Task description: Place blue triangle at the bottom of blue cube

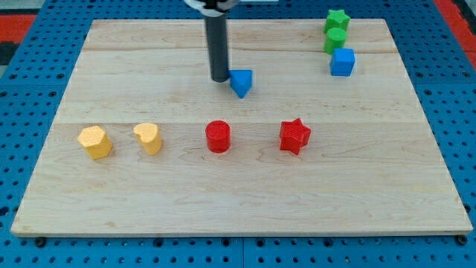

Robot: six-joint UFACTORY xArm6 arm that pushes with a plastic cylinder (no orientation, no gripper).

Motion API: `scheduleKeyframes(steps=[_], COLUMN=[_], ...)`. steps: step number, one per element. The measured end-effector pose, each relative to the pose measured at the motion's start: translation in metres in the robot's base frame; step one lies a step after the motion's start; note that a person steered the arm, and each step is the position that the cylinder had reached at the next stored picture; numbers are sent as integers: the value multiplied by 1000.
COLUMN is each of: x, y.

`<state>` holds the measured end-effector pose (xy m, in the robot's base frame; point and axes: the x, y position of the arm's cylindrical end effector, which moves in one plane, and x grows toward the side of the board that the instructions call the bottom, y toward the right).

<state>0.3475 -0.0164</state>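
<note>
The blue triangle (241,82) lies on the wooden board in the upper middle. The blue cube (342,62) sits at the upper right, well to the right of the triangle and slightly higher. My tip (220,78) is at the end of the dark rod, right against the triangle's left side; whether it touches I cannot tell.
A green star (337,19) and a green cylinder (335,39) stand just above the blue cube. A row lower down holds a yellow hexagon (95,141), a yellow heart (149,138), a red cylinder (218,137) and a red star (294,135). The board's right edge (416,89) runs near the cube.
</note>
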Motion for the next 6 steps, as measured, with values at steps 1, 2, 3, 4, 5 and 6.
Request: scheduleKeyframes(steps=[1, 2, 3, 4, 5, 6], x=[15, 36, 32, 28, 25, 23], y=[21, 21, 56, 86, 75, 49])
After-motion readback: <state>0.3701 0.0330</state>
